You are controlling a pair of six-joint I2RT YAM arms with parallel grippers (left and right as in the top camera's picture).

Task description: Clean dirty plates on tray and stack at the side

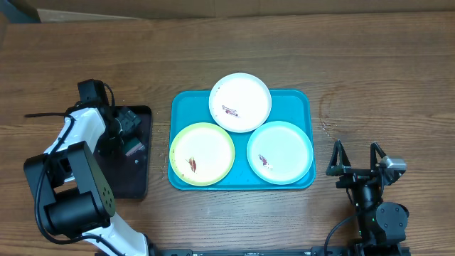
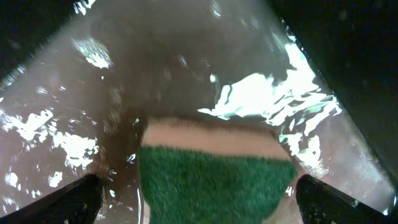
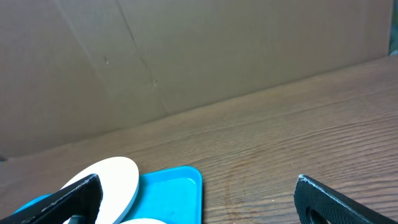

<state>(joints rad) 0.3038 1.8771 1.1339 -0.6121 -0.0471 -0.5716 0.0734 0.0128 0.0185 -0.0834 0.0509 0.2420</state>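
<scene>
**Left fingers astride the sponge, nothing gripped yet**

My left gripper (image 2: pixel 199 200) is spread wide. In its wrist view the two fingertips sit at the bottom corners with the sponge (image 2: pixel 214 180) between them, green scrub face up and a pale foam edge on the far side. I see a gap on one side and a sliver on the other, so I judge it unheld. What shows of the sponge runs from finger to finger. Closing straight in should catch it, though its near edge is out of frame.

The sponge lies in the black tray (image 1: pixel 135 181), whose floor looks wet and glossy.

Across from there, toward the table's (image 1: pixel 370 64) middle, is the turquoise tray (image 1: pixel 298 99), holding all three plates. The yellow-green plate (image 1: pixel 206 146) is on the side nearest my left arm. The mint plate (image 1: pixel 284 146) is nearest the right arm, and the white plate (image 1: pixel 242 96) is at the far edge, overlapping the tray's rim. Each carries a small brown-red smear, and none is stacked aside.

My right gripper (image 1: pixel 355 158) is parked beside the turquoise tray, jaws fully apart and empty.
</scene>
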